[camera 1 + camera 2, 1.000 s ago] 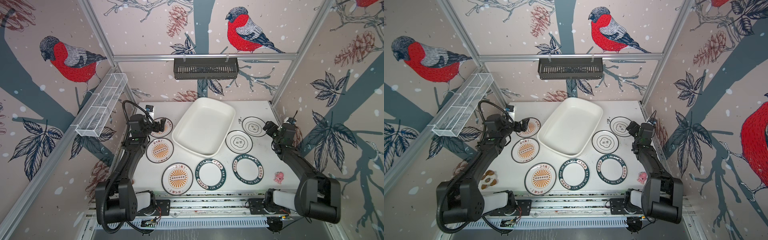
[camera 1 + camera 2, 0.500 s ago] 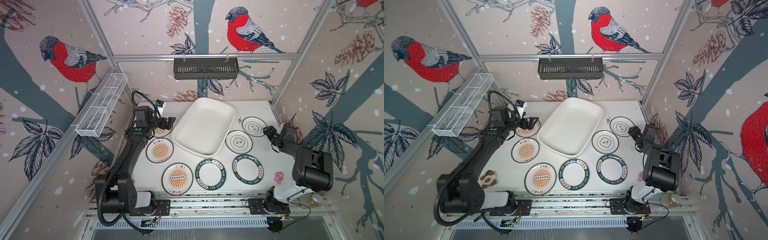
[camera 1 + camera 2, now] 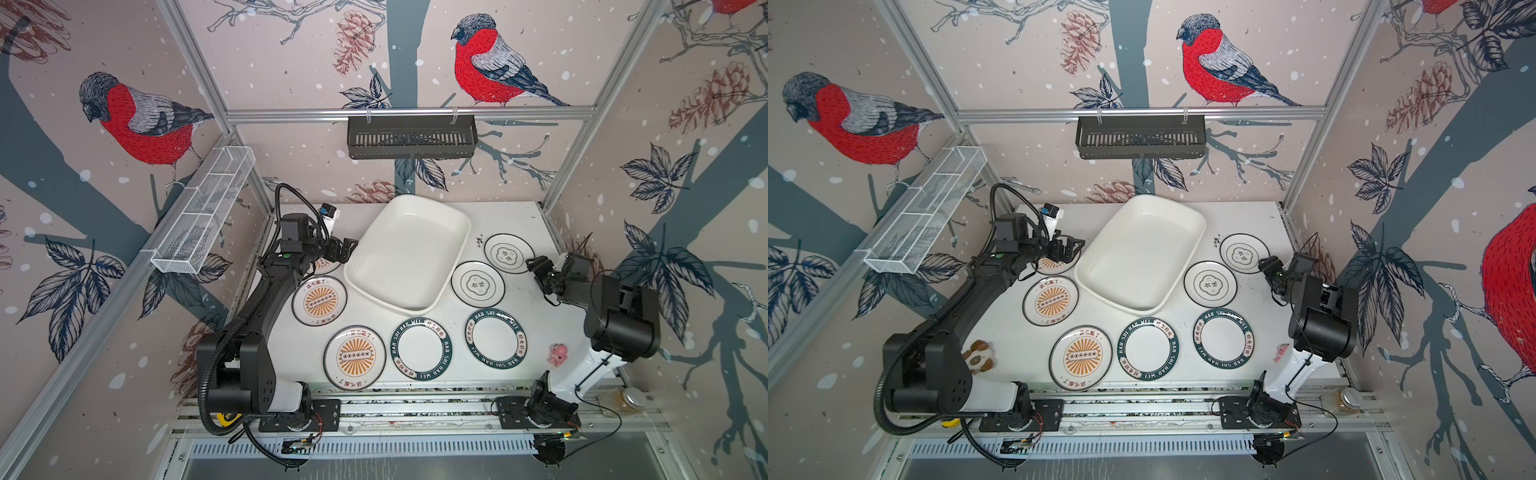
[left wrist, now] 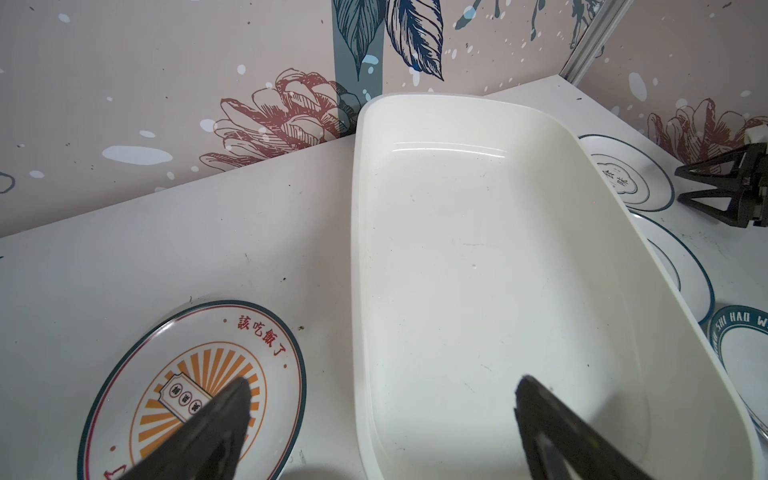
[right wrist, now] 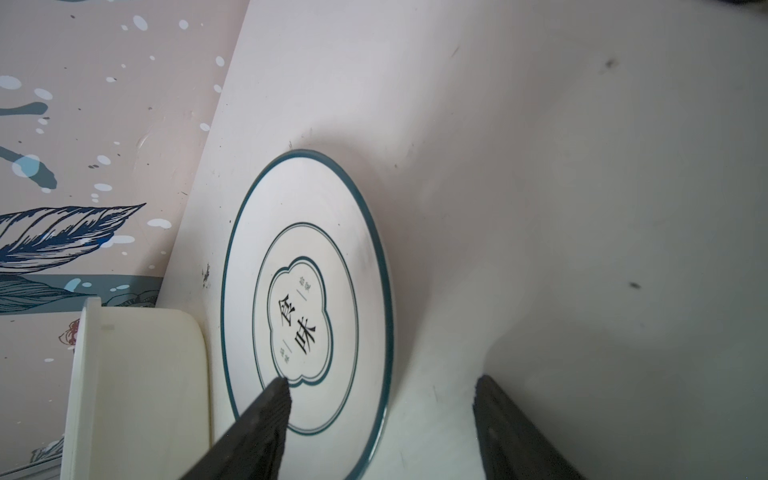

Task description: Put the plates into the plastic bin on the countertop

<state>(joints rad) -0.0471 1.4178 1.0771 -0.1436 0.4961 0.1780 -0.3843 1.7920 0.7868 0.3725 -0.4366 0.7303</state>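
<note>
left end effector (image 3: pixel 345 250): apart, at bin (image 3: pixel 409 253) edge
right end effector (image 5: pixel 380 384): apart, over cloud plate (image 5: pixel 307 307) rim
plates (image 3: pixel 422 348): on counter (image 3: pixel 519 216)

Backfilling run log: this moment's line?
left gripper open over plastic bin rim | right gripper open, straddling cloud plate rim | bin empty

In both top views my left gripper (image 3: pixel 344 250) hides most of the far sunburst plate (image 3: pixel 325 266). From my left wrist that plate and the bin (image 4: pixel 457 249) run off the frame, and the bin wall covers part of a cloud plate (image 4: pixel 681 274). From my right wrist, one finger (image 5: pixel 266 415) masks the far cloud plate (image 5: pixel 307 291); its smallest print is unreadable.
</note>
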